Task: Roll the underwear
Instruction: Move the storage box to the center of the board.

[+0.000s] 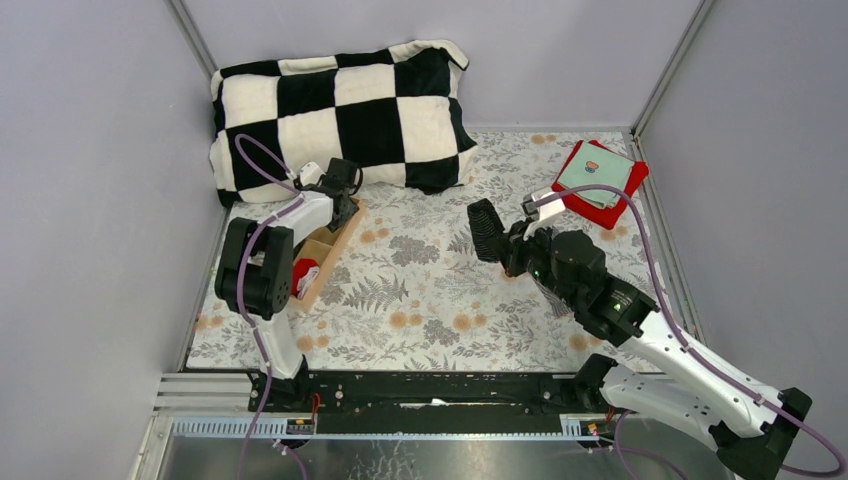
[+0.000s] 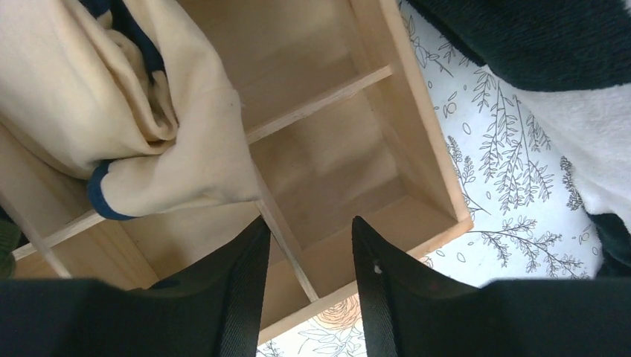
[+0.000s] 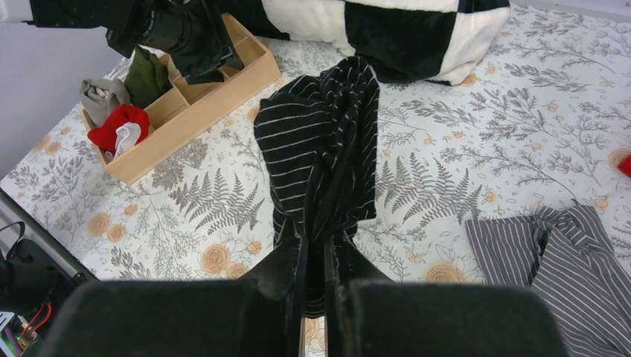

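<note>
My right gripper (image 3: 314, 242) is shut on the black pinstriped underwear (image 3: 324, 149), which hangs bunched from the jaws over the floral cloth. In the top view the same bundle (image 1: 487, 230) sits at mid-table at the right gripper (image 1: 507, 247). The grey striped underwear (image 3: 554, 253) lies crumpled on the table to the right, mostly hidden under the right arm in the top view. My left gripper (image 2: 309, 227) is open and empty, its jaws astride a thin divider of the wooden organizer box (image 2: 428, 126). It also shows in the top view (image 1: 343, 198).
The checkered pillow (image 1: 340, 110) lies along the back. A red cloth (image 1: 612, 200) with a teal cloth (image 1: 598, 175) on it sits back right. The box (image 1: 330, 255) holds a cream cloth (image 2: 134, 111), a red item (image 3: 119, 126) and olive and grey pieces.
</note>
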Available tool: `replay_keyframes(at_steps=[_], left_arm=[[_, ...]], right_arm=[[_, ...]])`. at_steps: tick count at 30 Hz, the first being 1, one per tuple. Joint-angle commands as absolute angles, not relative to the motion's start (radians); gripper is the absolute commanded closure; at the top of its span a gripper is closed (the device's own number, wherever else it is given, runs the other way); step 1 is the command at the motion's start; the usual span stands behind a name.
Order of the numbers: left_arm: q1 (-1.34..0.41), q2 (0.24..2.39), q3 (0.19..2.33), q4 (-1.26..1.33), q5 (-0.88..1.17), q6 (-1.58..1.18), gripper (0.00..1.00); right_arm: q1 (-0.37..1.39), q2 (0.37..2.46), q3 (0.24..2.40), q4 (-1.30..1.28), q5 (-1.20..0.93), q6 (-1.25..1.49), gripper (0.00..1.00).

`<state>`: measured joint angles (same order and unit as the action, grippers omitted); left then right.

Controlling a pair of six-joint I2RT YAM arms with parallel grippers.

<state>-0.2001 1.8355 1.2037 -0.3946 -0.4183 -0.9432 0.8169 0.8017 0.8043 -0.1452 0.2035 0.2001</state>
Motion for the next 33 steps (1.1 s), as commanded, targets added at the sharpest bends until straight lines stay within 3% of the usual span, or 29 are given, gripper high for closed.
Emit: replay_keyframes(at_steps=[1, 6, 13, 23, 33], left_arm=[[-0.192, 1.849, 1.21, -0.345, -0.393, -0.933, 0.56], [-0.208, 1.822, 1.171, -0.304, -0.314, -0.883, 0.8], [-0.329, 1.705, 1.038, -0.253, -0.201, -0.791, 0.96], [-0.629, 1.516, 0.823, -0.207, -0.128, -0.86, 1.0], [-0.86, 1.368, 0.742, -0.238, -0.191, -0.797, 1.0]], right_arm=[[0.812, 0.764, 0.821, -0.135, 0.246, 0.216, 1.0], [0.812, 0.756, 0.848, -0.174, 0.257, 0.193, 1.0], [0.813, 0.747, 0.899, -0.263, 0.271, 0.099, 1.0], [0.813, 0.791, 1.015, -0.485, 0.188, 0.086, 1.0], [0.813, 1.006, 1.259, -0.853, -0.01, 0.175, 1.0]])
